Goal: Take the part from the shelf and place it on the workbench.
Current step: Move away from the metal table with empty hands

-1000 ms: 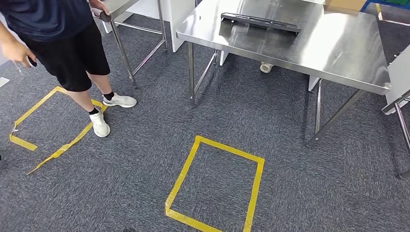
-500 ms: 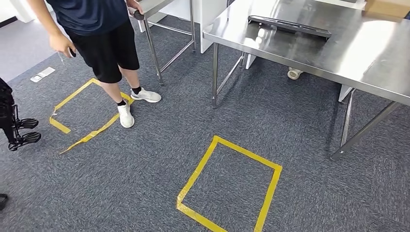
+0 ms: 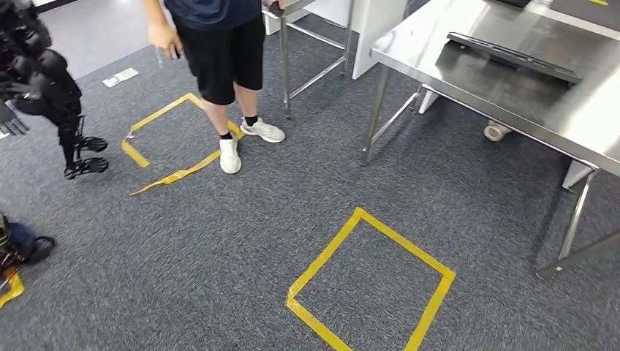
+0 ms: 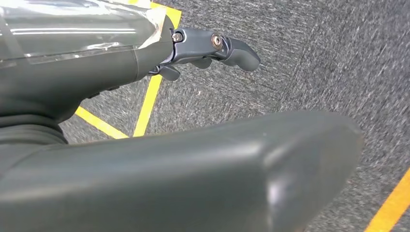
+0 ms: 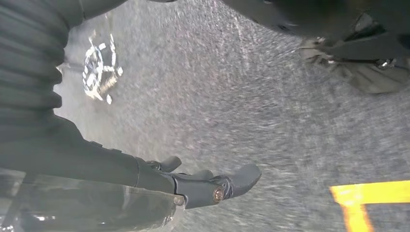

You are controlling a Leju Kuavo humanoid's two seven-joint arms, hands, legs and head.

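A steel workbench (image 3: 504, 88) stands at the upper right of the head view, and the long dark part (image 3: 513, 57) lies flat on its top, near the far side. A second steel table's legs (image 3: 284, 58) stand just left of it. Between that table and the open floor a person (image 3: 219, 51) in dark shorts and white shoes stands with one foot on the edge of a yellow tape square (image 3: 172, 139), holding a small dark object in one hand. Another yellow tape square (image 3: 369, 281) marks the grey carpet (image 3: 219, 248) nearer the camera — nothing stands inside it. At the far left another dark robot (image 3: 44, 88) stands on the carpet, and a dark object (image 3: 22, 245) lies by the left edge.

The left hand (image 4: 212, 48) hangs above the carpet with its fingers loosely extended and nothing in them. The right hand (image 5: 212, 186) likewise holds nothing — its fingers lie apart above the carpet, near a strip of yellow tape (image 5: 370, 198)
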